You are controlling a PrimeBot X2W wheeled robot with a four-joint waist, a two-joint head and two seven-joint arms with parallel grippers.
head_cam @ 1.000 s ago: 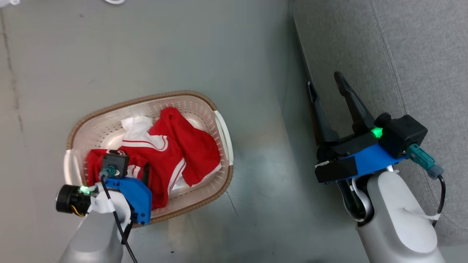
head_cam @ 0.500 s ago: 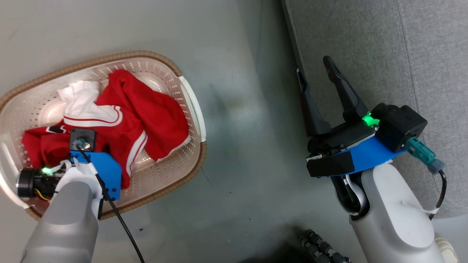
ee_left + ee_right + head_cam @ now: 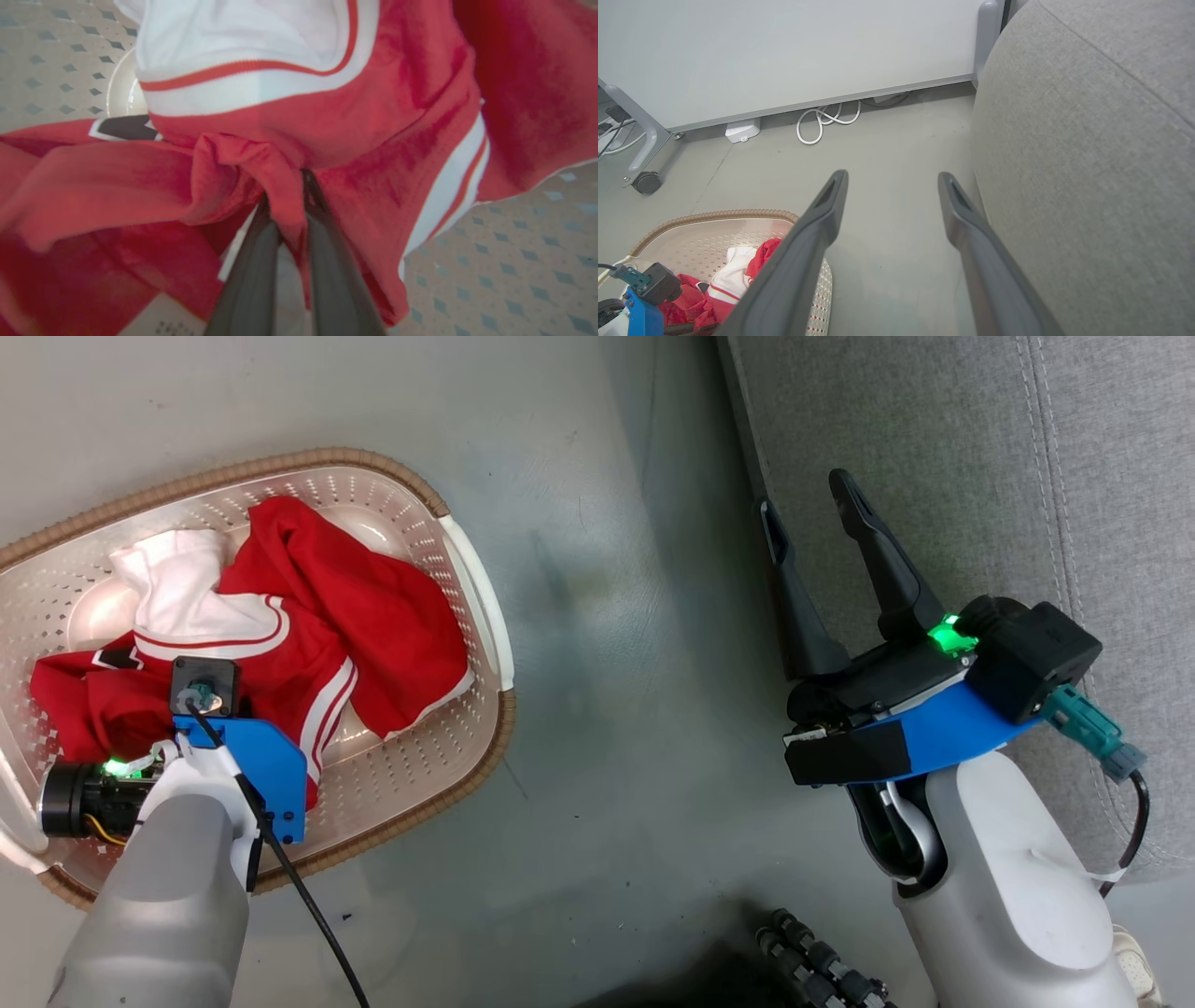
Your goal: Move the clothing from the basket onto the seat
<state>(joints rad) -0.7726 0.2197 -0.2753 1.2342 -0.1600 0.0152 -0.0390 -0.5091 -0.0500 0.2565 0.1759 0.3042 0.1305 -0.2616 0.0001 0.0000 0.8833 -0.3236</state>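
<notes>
Bare floor (image 3: pixel 616 616) separates the basket (image 3: pixel 308 458) rim from the seat (image 3: pixel 934 420) edge. The clothing (image 3: pixel 373 607) lies in the basket, and the left gripper (image 3: pixel 285 186) pinches a red fold. The right gripper (image 3: pixel 803 495) gapes empty beside the seat.

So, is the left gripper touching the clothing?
Touching. The left wrist view shows the left gripper pinching a fold of the clothing between its fingers.

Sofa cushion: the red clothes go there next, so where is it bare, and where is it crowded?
The sofa cushion is bare to the right of the open right gripper at its edge. The floor between basket and cushion is free. The basket is crowded: red clothes cover most of it, pinched by the left gripper.
</notes>
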